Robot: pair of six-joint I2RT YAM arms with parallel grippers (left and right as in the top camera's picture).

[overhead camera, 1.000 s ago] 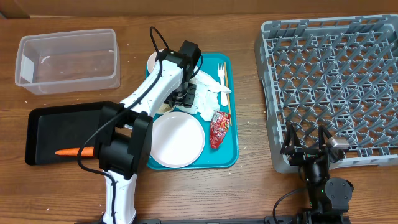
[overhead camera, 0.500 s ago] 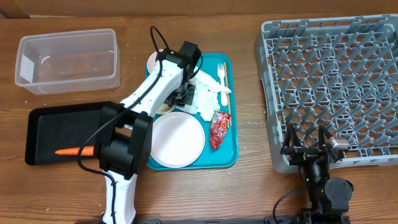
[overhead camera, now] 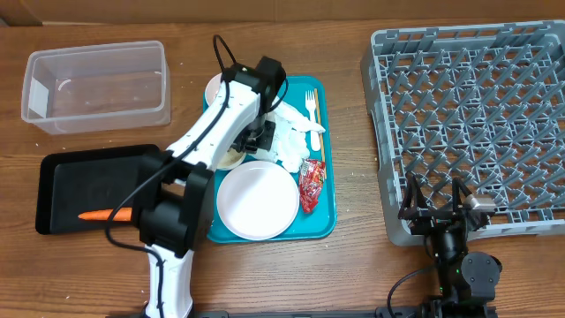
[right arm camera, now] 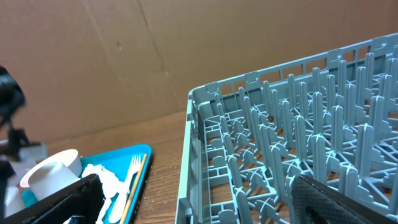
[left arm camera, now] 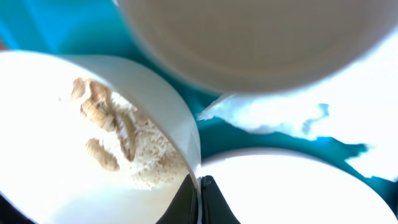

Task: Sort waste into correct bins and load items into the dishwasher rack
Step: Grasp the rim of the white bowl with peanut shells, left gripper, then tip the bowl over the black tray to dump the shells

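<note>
My left gripper (left arm camera: 199, 198) is down over the teal tray (overhead camera: 323, 226), and its fingers are nearly closed, pinching the thin rim of a small white bowl (left arm camera: 56, 168), one finger inside the wall and one outside. I judge that a rim grip is used because the bowl is too wide to span and its beige food scraps (left arm camera: 118, 143) have to stay inside until it reaches a bin. The bowl is being lifted off the teal tray just beside the round plate (left arm camera: 292, 186), with a crumpled napkin (left arm camera: 267, 115) lying between them and another white vessel above; I cannot tell whether that one is the cup or the second bowl. The black tray (overhead camera: 62, 190), already holding the carrot (overhead camera: 104, 214), lies just left of the teal tray, so I take it as the likely place for the scraps, while the clear tub (overhead camera: 95, 84) stands empty further back. The red wrapper (overhead camera: 312, 184) and the fork (overhead camera: 311, 106) wait on the teal tray. My right gripper (overhead camera: 434, 208) is parked at the near edge of the dishwasher rack (overhead camera: 477, 115), its fingers spread wide and holding nothing.
</note>
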